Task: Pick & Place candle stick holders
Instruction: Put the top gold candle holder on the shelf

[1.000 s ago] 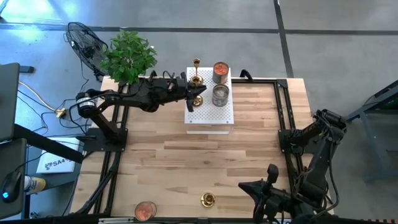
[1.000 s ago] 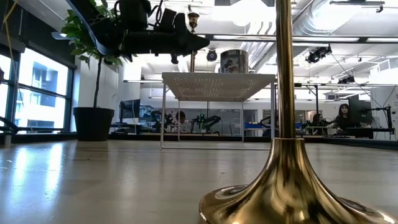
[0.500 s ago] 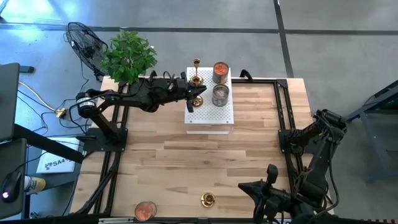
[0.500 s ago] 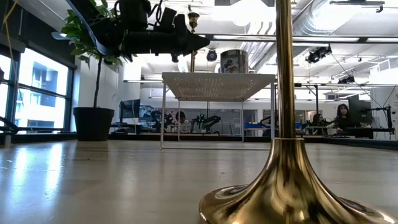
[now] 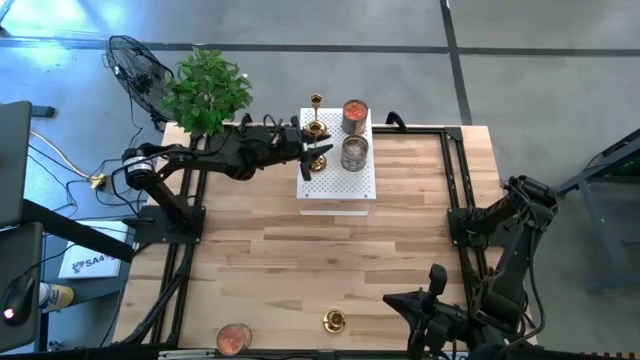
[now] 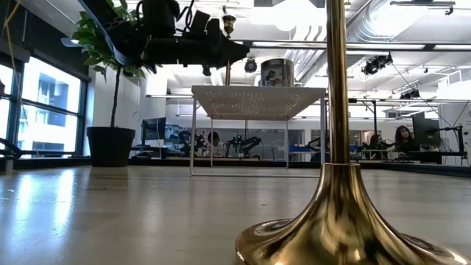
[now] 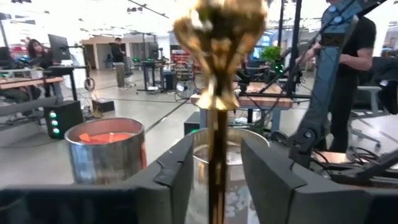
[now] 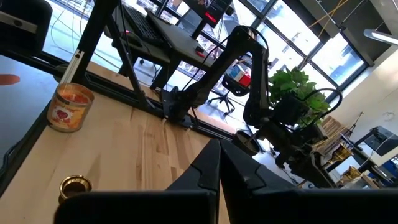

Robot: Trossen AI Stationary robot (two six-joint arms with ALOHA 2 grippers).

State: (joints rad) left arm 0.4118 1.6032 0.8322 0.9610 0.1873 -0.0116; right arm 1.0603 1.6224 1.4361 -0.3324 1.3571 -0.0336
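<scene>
One candle stick holder (image 7: 214,93) | stem between left gripper (image 7: 214,177) fingers, gaps visible

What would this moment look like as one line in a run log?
left gripper: open, astride candle stick holder stem | holder: upright on white block | right gripper: shut, idle at table's near edge

From my station I read shiny gold-brass on the candlestick holder (image 7: 216,93) standing between the dark charcoal fingers (image 7: 176,171) of the left gripper (image 5: 316,152). Under that gripper sits a white block (image 5: 338,175) dotted all over with small holes. Just past the fingers are two silvery tins (image 7: 104,152), the farther one filled with orange-red wax. Well away from it, a second gold holder (image 5: 334,321) and an orange-labelled candle jar (image 5: 234,338) sit on pale, streaky wood planks (image 5: 300,270). The black right gripper (image 5: 436,285) hangs near them.
</scene>
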